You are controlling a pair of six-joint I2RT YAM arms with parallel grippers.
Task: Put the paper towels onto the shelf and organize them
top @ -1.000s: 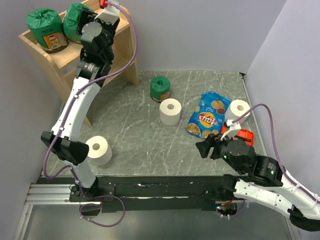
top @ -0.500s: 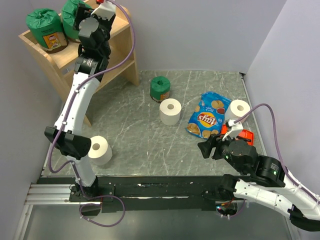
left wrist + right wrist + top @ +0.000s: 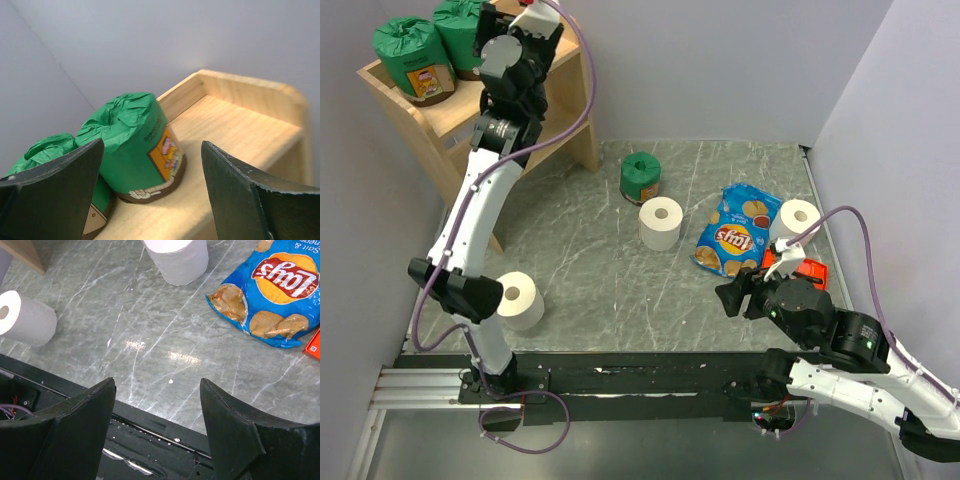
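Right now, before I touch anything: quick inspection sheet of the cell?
Surface: grey veined table, slightly glossy.
Job's things: two green rolls upright on the shelf top; third green roll and three white rolls on the table.
Clutter: chip bag, red packet.
Grippers: left gripper open over the shelf top; right gripper open above the table; both empty.
Cables: purple cables along both arms, nothing snagged seen.
Surroundings: plain walls, nothing else seen.

glossy blue plastic snack bag point(image 3: 280, 287): "Lay's" brand logo | green-wrapped paper roll point(image 3: 132, 135): orange label, print too small to read
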